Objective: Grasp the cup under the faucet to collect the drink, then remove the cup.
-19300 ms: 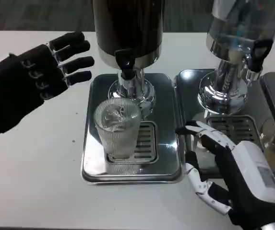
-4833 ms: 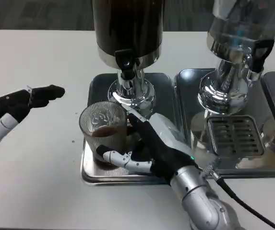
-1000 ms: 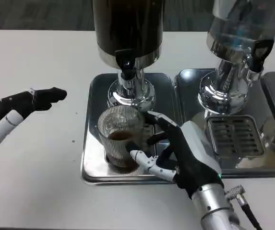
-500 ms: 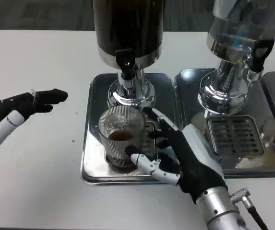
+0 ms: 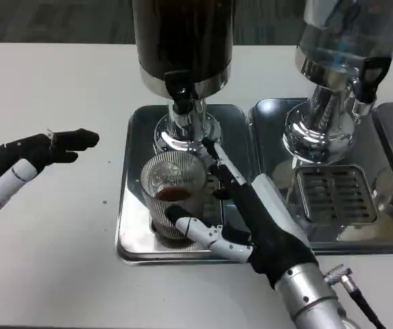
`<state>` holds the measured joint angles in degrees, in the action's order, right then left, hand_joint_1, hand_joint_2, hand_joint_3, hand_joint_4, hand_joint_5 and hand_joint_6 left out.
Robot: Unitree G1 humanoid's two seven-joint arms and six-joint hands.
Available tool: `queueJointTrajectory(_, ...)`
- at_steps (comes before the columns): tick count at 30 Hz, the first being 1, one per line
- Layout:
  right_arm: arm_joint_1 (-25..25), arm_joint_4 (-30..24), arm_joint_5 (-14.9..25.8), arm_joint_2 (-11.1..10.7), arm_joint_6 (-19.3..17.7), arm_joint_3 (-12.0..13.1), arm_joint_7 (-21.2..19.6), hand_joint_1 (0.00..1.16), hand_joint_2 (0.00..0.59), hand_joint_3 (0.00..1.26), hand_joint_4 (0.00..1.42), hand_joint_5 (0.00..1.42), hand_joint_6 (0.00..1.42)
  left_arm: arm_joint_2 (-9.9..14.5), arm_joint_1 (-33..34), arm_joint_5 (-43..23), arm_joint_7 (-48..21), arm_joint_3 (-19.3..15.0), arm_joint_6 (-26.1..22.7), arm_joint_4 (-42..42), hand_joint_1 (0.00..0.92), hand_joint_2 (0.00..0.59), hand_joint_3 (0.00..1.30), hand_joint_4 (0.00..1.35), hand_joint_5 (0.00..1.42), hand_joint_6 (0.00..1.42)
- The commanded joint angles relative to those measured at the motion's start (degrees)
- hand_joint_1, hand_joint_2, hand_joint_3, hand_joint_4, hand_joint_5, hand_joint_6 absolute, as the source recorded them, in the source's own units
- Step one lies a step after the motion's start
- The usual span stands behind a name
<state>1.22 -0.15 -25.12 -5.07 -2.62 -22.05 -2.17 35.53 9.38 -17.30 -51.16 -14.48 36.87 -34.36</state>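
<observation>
The ribbed clear cup [image 5: 173, 194] stands on the left drip tray [image 5: 133, 233], below the faucet [image 5: 180, 88] of the dark dispenser, with a little brown drink in its bottom. My right hand [image 5: 251, 212] sits against the cup's right side. Its fingers [image 5: 218, 163] stretch out straight past the rim and the thumb [image 5: 193, 228] is spread across the cup's front base, so the cup lies between them without a closed grip. My left hand [image 5: 42, 149] hovers over the bare table to the left with its fingers extended, holding nothing.
A second dispenser [image 5: 333, 75] with its own steel drip tray [image 5: 333, 236] stands to the right, close to my right forearm. The dark dispenser's body [image 5: 182, 41] overhangs the cup. White table lies left of and in front of the trays.
My right hand's fingers have straightened from a curl and now reach up beside the cup's rim. The thumb has slid left across the cup's front. The cup has barely moved, and my left hand has come down lower.
</observation>
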Motion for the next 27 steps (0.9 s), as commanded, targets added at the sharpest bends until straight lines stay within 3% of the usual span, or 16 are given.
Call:
queueJointTrajectory(1, -1.41, 0.84, 1.13, 0.44, -0.42, 0.0, 1.43, 0.43, 0.195, 0.0, 0.0, 0.05, 0.23, 0.83, 0.17, 0.68, -0.56, 0.48, -0.29, -0.08, 0.0, 0.235, 0.3, 0.21, 0.15, 0.17)
queueJointTrajectory(20, -4.56, 3.4, -1.65, 1.13, 2.24, -1.5, 2.55, 0.45, 0.181, 0.0, 0.0, 0.0, 0.21, 1.05, -1.03, 0.56, -0.2, 0.05, -0.2, 0.74, 0.0, 0.246, 0.3, 0.21, 0.15, 0.18)
queueJointTrajectory(27, -3.94, 4.1, -0.43, 1.81, 0.43, -0.49, 0.65, 0.49, 0.19, 0.0, 0.0, 0.0, 0.22, 1.1, -1.22, 0.65, -0.05, 0.04, -0.23, 0.91, 0.0, 0.247, 0.3, 0.21, 0.15, 0.19)
